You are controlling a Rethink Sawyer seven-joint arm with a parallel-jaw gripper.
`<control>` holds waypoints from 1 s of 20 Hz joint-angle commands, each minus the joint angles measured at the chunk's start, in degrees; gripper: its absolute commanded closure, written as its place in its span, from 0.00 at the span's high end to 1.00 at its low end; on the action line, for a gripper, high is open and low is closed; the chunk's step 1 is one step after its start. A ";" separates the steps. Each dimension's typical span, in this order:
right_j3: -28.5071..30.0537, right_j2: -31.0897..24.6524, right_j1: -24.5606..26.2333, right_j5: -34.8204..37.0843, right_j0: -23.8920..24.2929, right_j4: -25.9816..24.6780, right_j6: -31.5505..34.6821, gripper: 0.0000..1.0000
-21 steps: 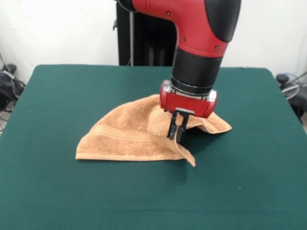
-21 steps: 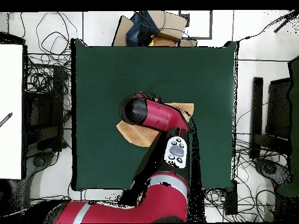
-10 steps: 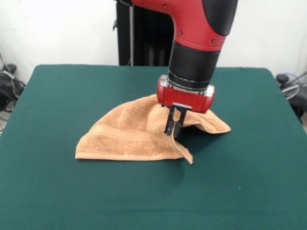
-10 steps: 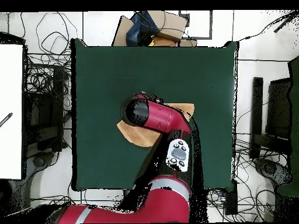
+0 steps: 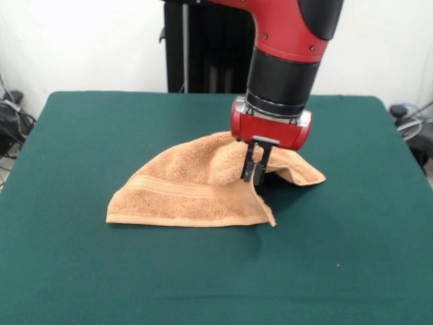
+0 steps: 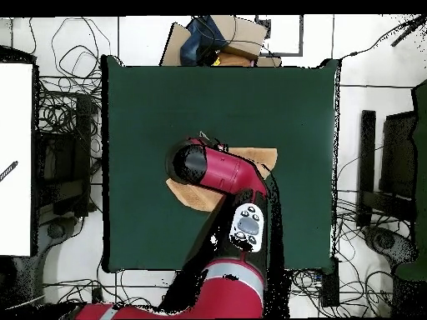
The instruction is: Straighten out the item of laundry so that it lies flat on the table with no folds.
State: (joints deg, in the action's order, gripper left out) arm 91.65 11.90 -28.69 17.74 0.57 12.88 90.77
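**Gripper pinching a raised fold of the towel**

In the front view the towel (image 5: 196,186) sits a little past the middle of the table (image 5: 81,271), toward twelve o'clock from the table's centre. It is not flat: the cloth is doubled over into a rough wedge, with a long hemmed edge along its six o'clock side and a woven band stripe just above that edge. The middle of the cloth rises into a hump, and a smaller flap trails off toward three o'clock and rests on the green surface.

The gripper (image 5: 256,168) comes down from the red and black arm (image 5: 287,61) at the hump's three o'clock side. Its two dark fingers stand close together with towel cloth caught between them, so it is closed narrowly on the fold. A thin strip of cloth hangs from the fingers down to the corner at about five o'clock.

In the overhead view the arm covers most of the towel (image 6: 190,193); only tan patches show on both sides of it, and the gripper itself is hidden.
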 commanded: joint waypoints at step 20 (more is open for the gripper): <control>7.12 3.79 -4.85 10.31 -5.75 6.51 17.41 0.00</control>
State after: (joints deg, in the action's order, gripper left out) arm 93.17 16.49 -31.57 22.31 -4.75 16.65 91.37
